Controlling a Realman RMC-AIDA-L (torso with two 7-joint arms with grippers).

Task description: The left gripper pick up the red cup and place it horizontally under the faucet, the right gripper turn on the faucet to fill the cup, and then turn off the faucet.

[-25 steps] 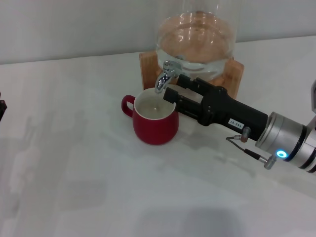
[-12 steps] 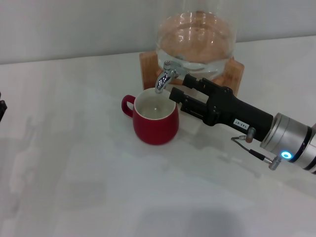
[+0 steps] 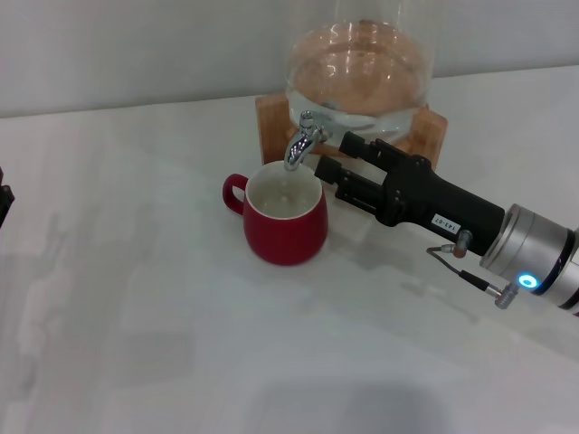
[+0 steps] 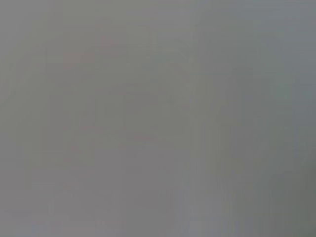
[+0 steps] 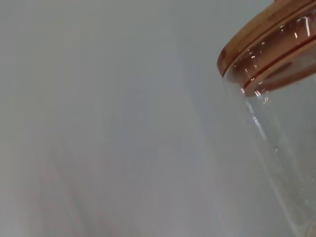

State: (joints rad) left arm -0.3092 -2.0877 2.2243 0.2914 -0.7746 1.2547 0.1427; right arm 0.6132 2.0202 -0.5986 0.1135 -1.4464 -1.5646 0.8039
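Right end effector backed off — red cup left-below, apart.

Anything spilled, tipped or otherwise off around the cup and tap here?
Nothing stands out. The cup stands upright under the faucet, with no puddle showing on the table. The right gripper, open, sits beside the faucet.

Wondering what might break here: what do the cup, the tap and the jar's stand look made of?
The red cup: likely glazed ceramic, glossy red with white inside. The faucet: shiny chromed metal, mirror highlights. The stand: wood, light brown grain. The jar: clear glass, probably.
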